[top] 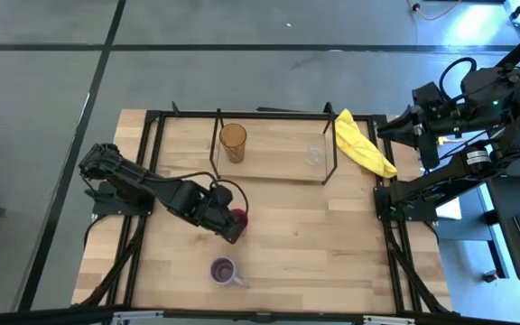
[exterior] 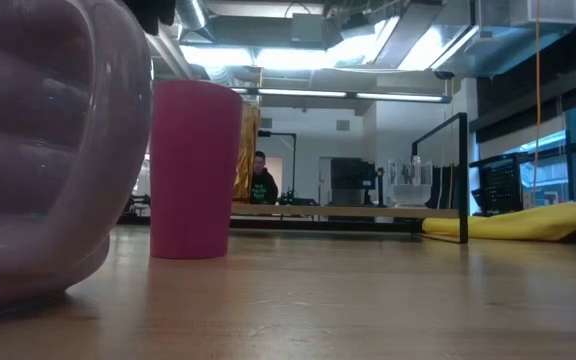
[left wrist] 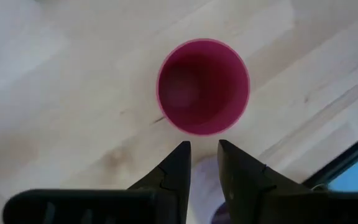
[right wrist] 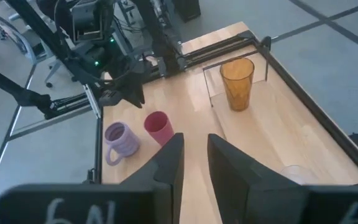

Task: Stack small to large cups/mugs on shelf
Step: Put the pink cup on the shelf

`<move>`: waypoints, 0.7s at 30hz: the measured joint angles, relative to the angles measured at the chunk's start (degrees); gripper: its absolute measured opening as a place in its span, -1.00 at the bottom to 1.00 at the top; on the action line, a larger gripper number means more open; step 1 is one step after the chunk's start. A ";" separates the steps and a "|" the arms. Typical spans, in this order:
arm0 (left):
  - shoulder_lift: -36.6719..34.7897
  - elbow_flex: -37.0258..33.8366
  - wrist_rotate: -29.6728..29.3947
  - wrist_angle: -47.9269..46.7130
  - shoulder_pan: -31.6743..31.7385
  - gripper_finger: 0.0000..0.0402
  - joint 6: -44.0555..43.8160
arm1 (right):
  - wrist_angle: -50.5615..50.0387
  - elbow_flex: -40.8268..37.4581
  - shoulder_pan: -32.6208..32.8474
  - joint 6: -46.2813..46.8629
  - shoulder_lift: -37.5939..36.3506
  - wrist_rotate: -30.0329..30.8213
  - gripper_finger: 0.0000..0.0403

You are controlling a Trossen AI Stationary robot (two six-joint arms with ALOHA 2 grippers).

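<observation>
The magenta-red cup (top: 240, 217) (left wrist: 204, 86) stands upright on the tabletop in front of the shelf (top: 273, 152). My left gripper (top: 229, 223) (left wrist: 204, 146) hovers above its near-left rim, pointing down, fingers a narrow gap apart and touching nothing. The lavender mug (top: 225, 271) (right wrist: 120, 139) stands near the table's near edge. The amber tumbler (top: 233, 143) (right wrist: 237, 83) and the small clear glass (top: 315, 153) (exterior: 411, 184) stand on the shelf board. My right gripper (top: 388, 129) (right wrist: 195, 138) waits high over the table's right far corner, narrowly open.
A yellow cloth (top: 362, 144) lies by the shelf's right end. Thin black rods (top: 330, 144) frame the shelf, and black rails (top: 394, 230) run along the table's sides. Bare wood (top: 323, 235) spreads between the cup and the right rail. A person (exterior: 262, 180) is far behind.
</observation>
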 joint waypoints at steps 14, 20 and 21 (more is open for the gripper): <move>0.68 -0.02 -1.96 -4.32 0.08 -0.57 -14.44 | -0.51 0.00 0.00 -9.94 -0.17 -1.58 -0.63; 2.39 -0.02 -1.99 -4.16 1.03 -0.36 -14.37 | -0.47 0.00 0.00 -10.70 -0.17 -1.55 -0.63; 2.72 -0.02 -1.99 -4.14 1.10 -0.33 -14.39 | -0.46 0.00 0.00 -10.98 -0.17 -1.55 -0.63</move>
